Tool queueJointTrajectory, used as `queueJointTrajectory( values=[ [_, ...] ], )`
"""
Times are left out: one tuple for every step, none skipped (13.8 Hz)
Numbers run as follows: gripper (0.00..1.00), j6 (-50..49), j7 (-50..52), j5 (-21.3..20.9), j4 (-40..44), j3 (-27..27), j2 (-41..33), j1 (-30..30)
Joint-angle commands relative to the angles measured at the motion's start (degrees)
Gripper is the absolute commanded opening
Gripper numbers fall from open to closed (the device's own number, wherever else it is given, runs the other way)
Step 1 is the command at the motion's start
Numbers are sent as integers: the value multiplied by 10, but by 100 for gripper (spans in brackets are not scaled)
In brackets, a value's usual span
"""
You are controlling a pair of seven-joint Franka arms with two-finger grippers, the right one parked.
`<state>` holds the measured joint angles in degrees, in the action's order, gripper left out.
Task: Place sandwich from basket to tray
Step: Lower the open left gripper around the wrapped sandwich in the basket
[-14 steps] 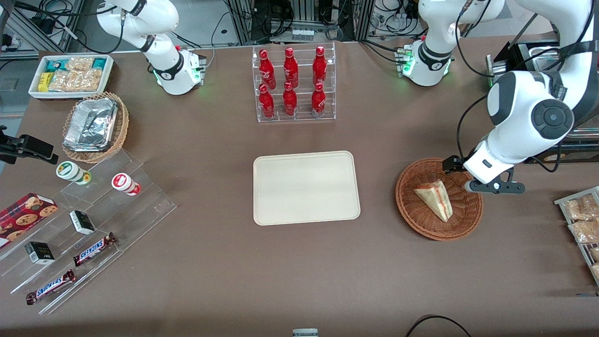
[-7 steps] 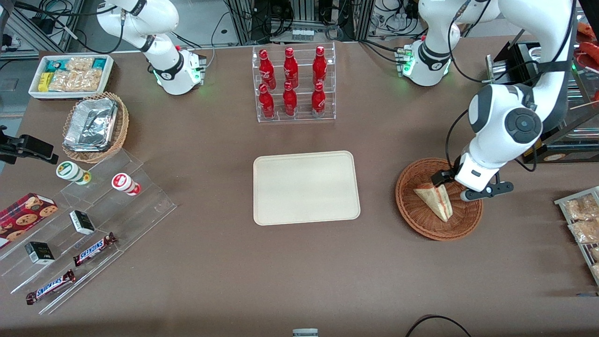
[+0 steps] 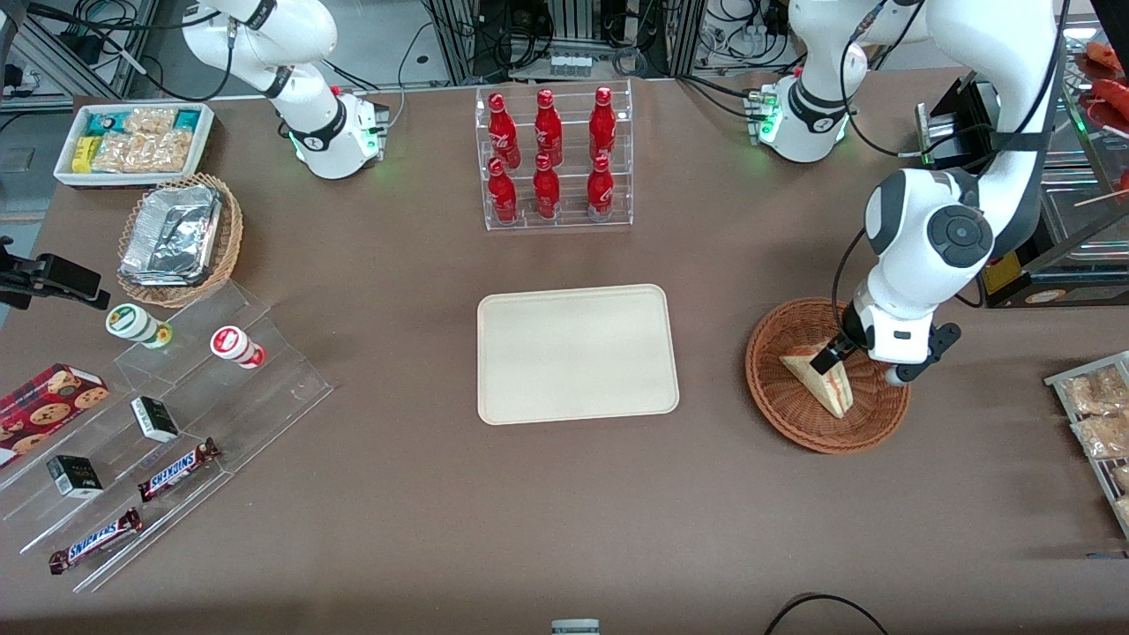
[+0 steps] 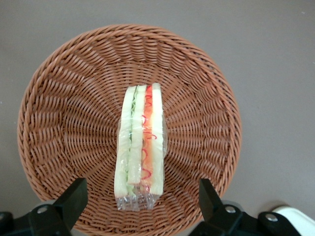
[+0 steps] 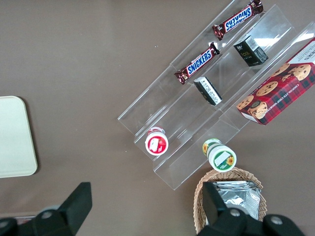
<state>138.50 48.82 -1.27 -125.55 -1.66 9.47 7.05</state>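
While the left arm bends down over the working arm's end of the table in the front view, its gripper (image 3: 838, 360) hangs well above the basket (image 3: 776, 401) and the sandwich (image 3: 822, 377). The sandwich lies inside the basket, resting on the woven floor. The tray (image 3: 578, 353) sits bare at the table's middle, well apart from the basket, toward the parked arm's end.

From the left wrist view, the gripper (image 4: 140, 196) stands with its fingers (image 4: 73, 195) spread wide, one on each side of the sandwich (image 4: 141, 147) and clear of it — nothing is pinched. The wrapped wedge shows its cut edge upward, with pale bread and red and green filling layers, near the centre of the basket (image 4: 64, 98).
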Motion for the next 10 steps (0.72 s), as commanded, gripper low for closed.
queueJointTrajectory(
  values=[
    [100,19,26,-7,-5,1,10,-2],
    [100,20,28,-7,-5,1,15,-2],
    [100,24,28,-6,-5,1,19,-2],
    [100,33,29,-5,-5,1,27,-2],
    [100,40,34,-4,-5,1,37,-2],
    [100,50,39,-4,-5,1,44,-2],
    [100,56,44,-4,-5,1,50,-2],
    [100,58,44,-4,-5,1,57,-1],
    [100,64,44,-4,-5,1,63,-2],
    [100,66,44,-4,-6,1,67,-1]
  ],
)
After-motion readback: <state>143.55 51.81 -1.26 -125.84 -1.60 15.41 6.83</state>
